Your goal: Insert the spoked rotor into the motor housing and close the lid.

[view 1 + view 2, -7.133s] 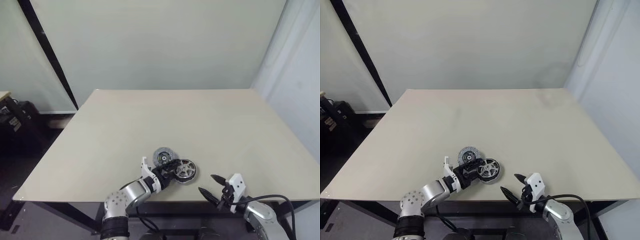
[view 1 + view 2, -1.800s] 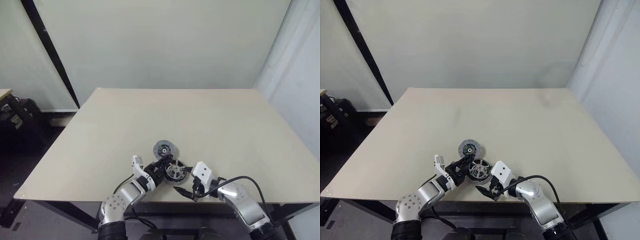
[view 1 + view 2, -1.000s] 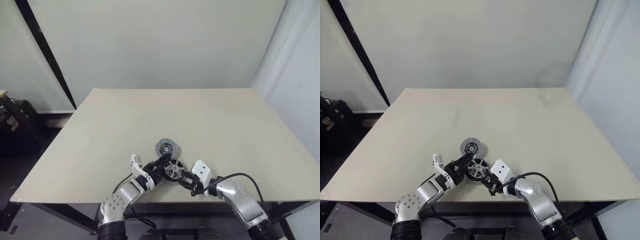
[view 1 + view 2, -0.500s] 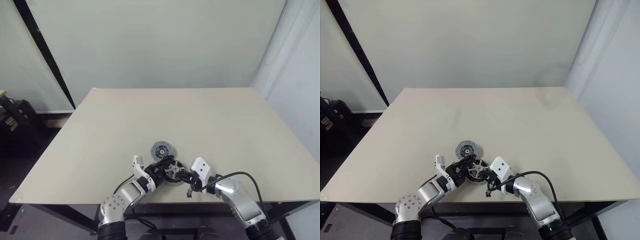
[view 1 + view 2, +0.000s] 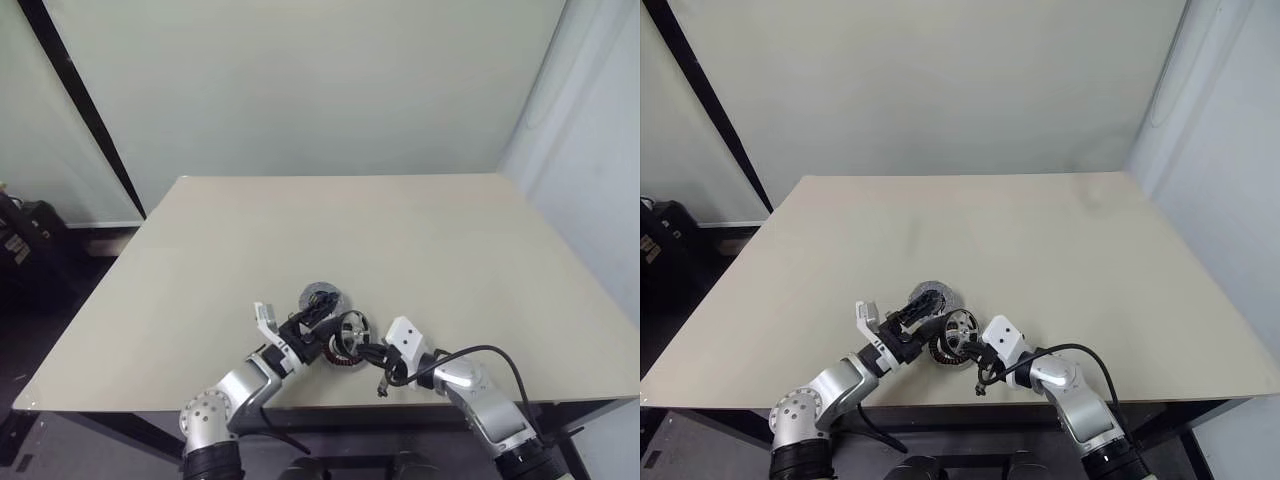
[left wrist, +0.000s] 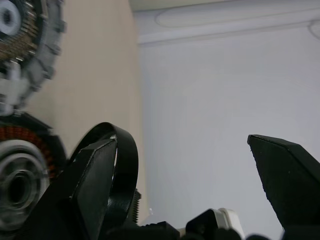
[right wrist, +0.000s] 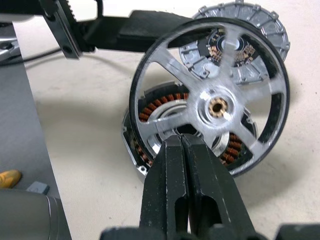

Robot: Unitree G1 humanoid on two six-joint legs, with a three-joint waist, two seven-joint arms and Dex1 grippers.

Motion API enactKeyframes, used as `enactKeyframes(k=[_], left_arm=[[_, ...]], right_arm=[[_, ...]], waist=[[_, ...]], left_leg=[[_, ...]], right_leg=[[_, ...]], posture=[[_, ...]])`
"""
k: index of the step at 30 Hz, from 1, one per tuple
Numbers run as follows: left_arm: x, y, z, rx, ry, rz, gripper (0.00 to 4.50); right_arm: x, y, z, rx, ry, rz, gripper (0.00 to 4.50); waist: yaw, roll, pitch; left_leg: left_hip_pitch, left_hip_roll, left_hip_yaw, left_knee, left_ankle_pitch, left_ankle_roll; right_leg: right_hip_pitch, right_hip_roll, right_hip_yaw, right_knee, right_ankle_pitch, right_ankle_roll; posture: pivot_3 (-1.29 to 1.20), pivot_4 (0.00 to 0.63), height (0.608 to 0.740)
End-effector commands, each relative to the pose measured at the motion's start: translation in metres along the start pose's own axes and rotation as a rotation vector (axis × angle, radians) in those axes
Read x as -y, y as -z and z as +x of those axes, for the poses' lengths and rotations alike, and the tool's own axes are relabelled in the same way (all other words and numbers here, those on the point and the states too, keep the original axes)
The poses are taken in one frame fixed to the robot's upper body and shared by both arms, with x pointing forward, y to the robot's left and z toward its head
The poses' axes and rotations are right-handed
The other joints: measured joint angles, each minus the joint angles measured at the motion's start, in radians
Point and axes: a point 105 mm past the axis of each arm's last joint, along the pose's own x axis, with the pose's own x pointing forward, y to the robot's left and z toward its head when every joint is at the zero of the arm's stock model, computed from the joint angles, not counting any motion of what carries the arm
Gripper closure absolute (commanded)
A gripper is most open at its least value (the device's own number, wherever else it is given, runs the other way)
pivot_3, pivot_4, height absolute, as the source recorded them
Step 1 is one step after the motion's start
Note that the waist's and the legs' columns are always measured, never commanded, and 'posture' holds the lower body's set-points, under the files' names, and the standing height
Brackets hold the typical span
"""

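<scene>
Plainly no readable writing on spoked rotor (image 7: 212, 107).

Beige table (image 5: 420, 250) in a pale-walled room

The table's bare top runs back to a pale green wall (image 5: 300, 80) just behind its far edge. A black diagonal strip (image 5: 85, 110) slants down that wall, beyond the table's far left corner. Dark equipment (image 5: 25, 240) sits low on the floor, left of the table and well apart from it. A white curtain (image 5: 590, 150) hangs to the table's right. A small yellow thing (image 7: 7, 177) lies on the grey surface beside the table's near edge.
</scene>
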Motion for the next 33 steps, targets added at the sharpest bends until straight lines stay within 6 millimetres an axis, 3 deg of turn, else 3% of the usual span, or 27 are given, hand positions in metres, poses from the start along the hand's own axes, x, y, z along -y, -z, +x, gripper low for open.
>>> enactKeyframes(k=[1, 5, 14, 23, 28, 31, 33], left_arm=[[0.009, -0.007, -0.008, 0.009, 0.016, 0.054, 0.0], [0.003, -0.017, -0.02, 0.023, -0.057, 0.142, 0.0], [0.014, -0.038, -0.043, 0.044, -0.129, 0.393, 0.0], [0.001, -0.044, -0.046, 0.091, -0.235, 0.673, 0.0], [-0.001, -0.037, -0.043, 0.079, -0.227, 0.686, 0.0], [-0.001, -0.036, -0.043, 0.068, -0.226, 0.694, 0.0], [-0.001, -0.035, -0.044, 0.06, -0.23, 0.703, 0.0]], right_arm=[[0.002, -0.01, -0.001, 0.037, 0.008, -0.031, 4.45], [0.003, -0.009, -0.001, 0.034, 0.01, -0.031, 4.45], [0.008, -0.014, -0.003, 0.054, 0.026, -0.035, 4.45], [0.02, -0.042, 0.009, 0.15, 0.097, -0.013, 4.45], [0.016, -0.021, 0.029, 0.05, 0.073, 0.008, 4.45], [0.01, 0.006, 0.032, -0.055, 0.044, -0.006, 4.45], [0.009, 0.011, 0.03, -0.065, 0.044, -0.019, 4.45]], waist=[[0.0, 0.0, 0.0], [0.0, 0.0, 0.0], [0.0, 0.0, 0.0], [-0.002, 0.0, 0.0], [-0.003, 0.0, 0.0], [-0.004, 0.001, 0.0], [-0.006, 0.001, -0.001]], left_leg=[[0.0, 0.0, 0.0, 0.0, 0.0, 0.0], [0.0, 0.0, 0.0, 0.0, 0.0, 0.0], [0.0, 0.0, 0.0, 0.0, -0.002, -0.004], [0.001, 0.0, 0.001, 0.0, -0.002, -0.004], [0.001, 0.0, 0.0, 0.0, 0.0, 0.0], [0.001, 0.0, 0.0, -0.001, 0.0, 0.0], [0.001, 0.0, 0.001, -0.001, 0.0, 0.0]], right_leg=[[0.0, 0.0, 0.0, 0.0, 0.0, 0.0], [0.0, 0.0, 0.0, 0.0, 0.0, 0.0], [0.0, 0.0, 0.0, 0.0, 0.0, 0.0], [0.0, 0.0, 0.001, 0.001, 0.0, -0.001], [0.0, 0.0, 0.001, 0.001, 0.0, -0.001], [0.0, 0.0, 0.001, 0.001, 0.0, -0.001], [0.0, 0.0, 0.001, 0.001, 0.0, -0.001]], posture=[[0.0, 0.0, 0.74], [0.0, 0.0, 0.74], [0.0, 0.0, 0.74], [0.0, 0.0, 0.74], [0.0, 0.0, 0.74], [0.0, 0.0, 0.74], [0.0, 0.0, 0.74]])
